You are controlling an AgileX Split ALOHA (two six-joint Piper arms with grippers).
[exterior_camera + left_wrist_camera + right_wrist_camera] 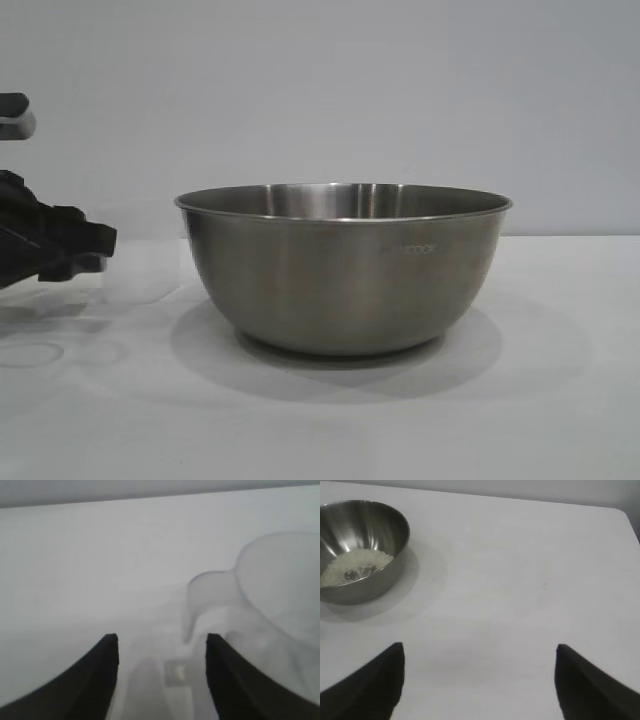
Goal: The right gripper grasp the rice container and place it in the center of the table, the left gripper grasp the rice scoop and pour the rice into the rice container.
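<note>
A large stainless-steel rice container [343, 268] stands upright on the white table [560, 400], filling the middle of the exterior view, with faint lettering on its side. Left of the rice container, near the frame edge, the black left end effector [95, 250] points toward a faint translucent rice scoop [140, 270] standing on the table just beside the container. In the left wrist view, the left end effector [162, 642] has its fingers parted and holds nothing; the frosted rice scoop [270, 590] sits just beyond them, its contents hard to make out. In the right wrist view, the right end effector [480, 652] is spread wide and empty, well apart from the rice container [362, 550], which holds a pale layer of rice [355, 565] at its bottom.
</note>
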